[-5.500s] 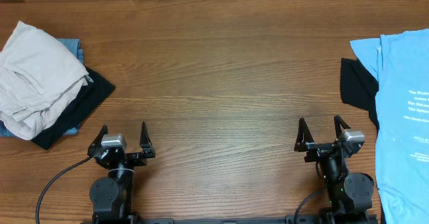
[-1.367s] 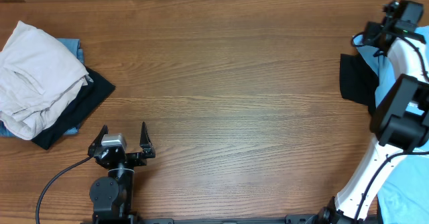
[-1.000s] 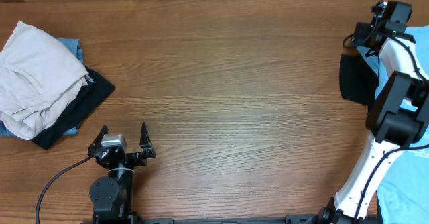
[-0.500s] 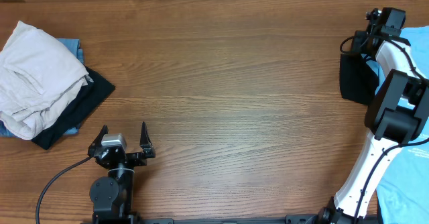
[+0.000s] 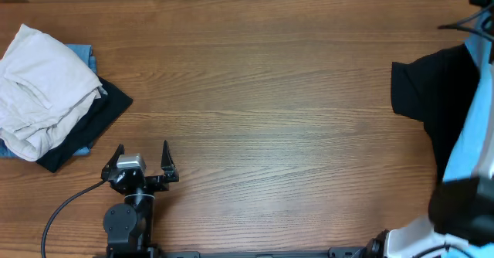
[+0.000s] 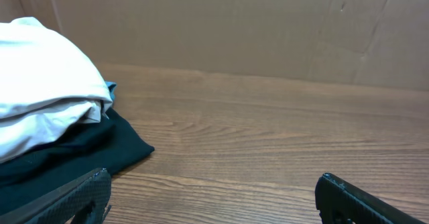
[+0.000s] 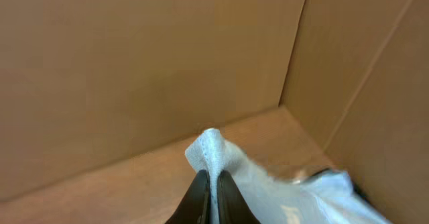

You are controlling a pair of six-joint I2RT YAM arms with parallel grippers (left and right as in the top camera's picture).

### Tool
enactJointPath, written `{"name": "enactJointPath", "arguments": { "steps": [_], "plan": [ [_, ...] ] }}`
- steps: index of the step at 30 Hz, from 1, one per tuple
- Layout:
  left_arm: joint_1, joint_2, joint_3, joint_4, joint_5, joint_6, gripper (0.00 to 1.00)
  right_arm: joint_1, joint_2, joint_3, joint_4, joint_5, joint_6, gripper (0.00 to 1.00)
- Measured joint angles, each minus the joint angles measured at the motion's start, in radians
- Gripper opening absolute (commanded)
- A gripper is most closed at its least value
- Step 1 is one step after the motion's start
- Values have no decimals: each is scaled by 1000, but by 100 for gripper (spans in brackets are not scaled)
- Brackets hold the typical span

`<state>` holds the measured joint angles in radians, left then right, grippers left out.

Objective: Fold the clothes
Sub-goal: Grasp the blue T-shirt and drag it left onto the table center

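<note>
Wood-grain counter [image 5: 270,96] carries everything; your sky-blue T-shirt [image 5: 480,111] is at its far right edge, a soft, limp band whose long axis runs from the back corner toward you, over a flat black garment [image 5: 428,96]. Well apart at the left sits a rumpled pile [image 5: 46,96] of off-white, blue and black cloth. Your right fingers [image 7: 203,196] are pinched tight on a fold of the shirt's edge, so that arm is likely the one to move; the left fingers [image 5: 166,156] stand wide and empty, far from it.
</note>
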<state>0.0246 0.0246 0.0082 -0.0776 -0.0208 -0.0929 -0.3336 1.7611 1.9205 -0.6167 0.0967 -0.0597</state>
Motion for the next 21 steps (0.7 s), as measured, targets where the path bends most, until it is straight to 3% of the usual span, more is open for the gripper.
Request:
{"name": "enactJointPath", "arguments": {
  "steps": [3, 9, 11, 16, 17, 19, 21],
  "plan": [
    [0, 0, 0, 0, 0, 0, 100, 112, -108, 0, -95, -10, 26, 4],
    [0, 0, 0, 0, 0, 0, 100, 573, -138, 0, -159, -163, 237, 4],
    [0, 0, 0, 0, 0, 0, 100, 766, -66, 0, -134, -197, 307, 4],
    [0, 0, 0, 0, -3, 0, 100, 1074, 252, -1, -66, -220, 363, 4],
    [0, 0, 0, 0, -3, 0, 100, 1116, 296, -2, -56, -220, 363, 13],
    [0, 0, 0, 0, -3, 0, 100, 1160, 319, -3, -31, -222, 365, 56],
    [0, 0, 0, 0, -3, 0, 100, 1152, 319, -3, -23, -224, 368, 69]
  ]
}}
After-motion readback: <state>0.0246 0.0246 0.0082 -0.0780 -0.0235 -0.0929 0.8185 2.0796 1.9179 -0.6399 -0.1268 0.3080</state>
